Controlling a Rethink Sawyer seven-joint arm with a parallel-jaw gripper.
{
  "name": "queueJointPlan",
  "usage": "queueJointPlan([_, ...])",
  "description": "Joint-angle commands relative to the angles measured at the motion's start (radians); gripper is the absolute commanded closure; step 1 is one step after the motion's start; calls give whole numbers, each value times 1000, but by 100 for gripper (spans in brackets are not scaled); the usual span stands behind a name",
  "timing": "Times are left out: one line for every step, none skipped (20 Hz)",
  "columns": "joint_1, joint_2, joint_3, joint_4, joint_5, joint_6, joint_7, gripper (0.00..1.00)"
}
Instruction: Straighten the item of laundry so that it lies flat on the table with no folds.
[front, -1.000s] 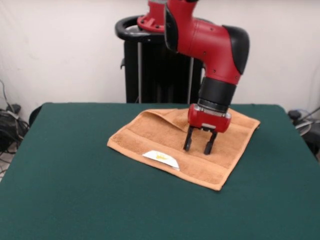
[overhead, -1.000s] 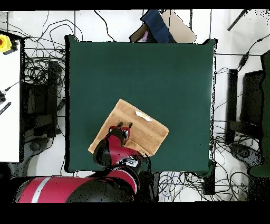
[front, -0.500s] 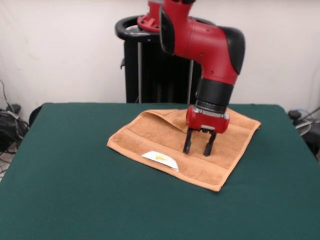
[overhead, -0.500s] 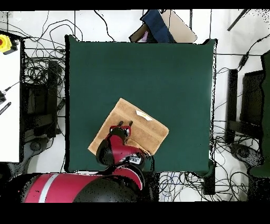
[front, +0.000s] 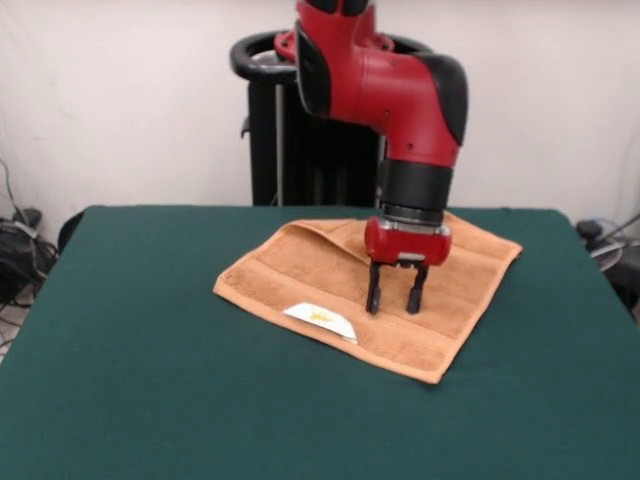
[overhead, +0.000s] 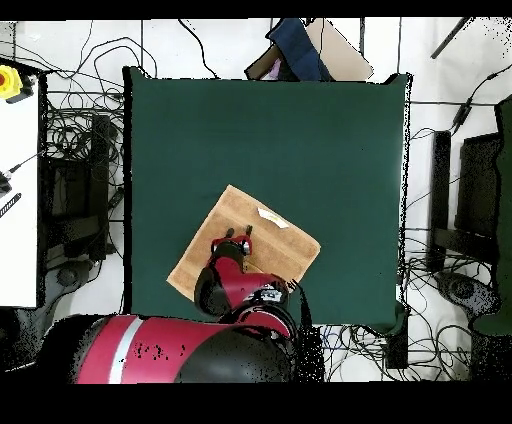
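Note:
The orange-tan towel (front: 330, 285) lies spread on the green table (front: 140, 380), turned like a diamond, with a white tag (front: 320, 318) at its near edge. A low raised fold runs along its far side, just left of the arm. My gripper (front: 391, 303) points down at a slant over the towel's middle, open, its two dark fingertips at or just above the cloth with nothing between them. From overhead, the towel (overhead: 275, 240) shows beyond the red arm, which covers its near part, and the gripper (overhead: 232, 237) sits over it.
The black pedestal (front: 300, 130) stands behind the table's far edge. Cables, boxes and equipment (overhead: 70, 170) surround the table on the floor. A white bench (overhead: 18, 200) stands at the left in the overhead view.
The arm has shifted slightly to the left in the front view, carrying the open gripper a little across the towel. The towel itself has not moved.

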Motion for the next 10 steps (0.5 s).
queueJointPlan([-109,257,122,-559,219,-144,158,0])
queueJointPlan([-113,258,127,-563,211,-159,160,0])
queueJointPlan([-117,255,130,-569,197,-175,158,0])
queueJointPlan([-126,250,140,-574,176,-177,161,0])
queueJointPlan([-129,243,143,-579,167,-163,155,0])
queueJointPlan([-132,236,147,-583,158,-149,149,0])
queueJointPlan([-135,223,152,-584,151,-99,141,0])
queueJointPlan([-142,207,163,-587,138,-35,133,0])
queueJointPlan([-139,196,160,-587,143,4,122,0])
queueJointPlan([-131,189,150,-587,151,18,110,0])
